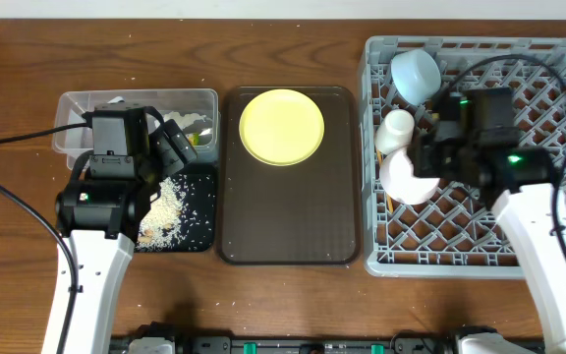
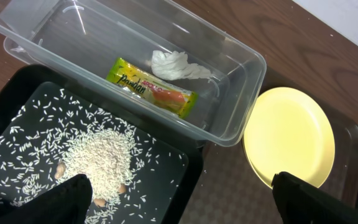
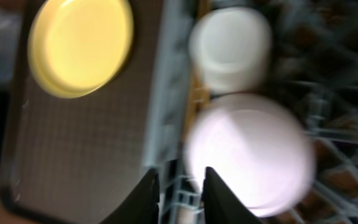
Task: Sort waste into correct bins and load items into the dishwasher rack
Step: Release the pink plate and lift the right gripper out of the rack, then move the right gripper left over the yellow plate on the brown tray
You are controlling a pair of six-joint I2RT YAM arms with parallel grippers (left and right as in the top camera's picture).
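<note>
Left of the rack (image 1: 440, 265) lay the plate (image 1: 281, 126). The left gripper (image 2: 182, 180), fingers apart, likely needed a low rim grasp. The right gripper (image 3: 182, 177) was slightly open.

A dark brown wooden table (image 1: 263, 295) with visible grain lies evenly lit, a pale surface (image 2: 353, 15) beyond its edge.

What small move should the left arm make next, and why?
Probably swing the open, empty left fingers toward the yellow plate: tissue and wrapper lie in the clear tub, rice in the black tray, but the plate sits on the brown tray, outside the rack.
</note>
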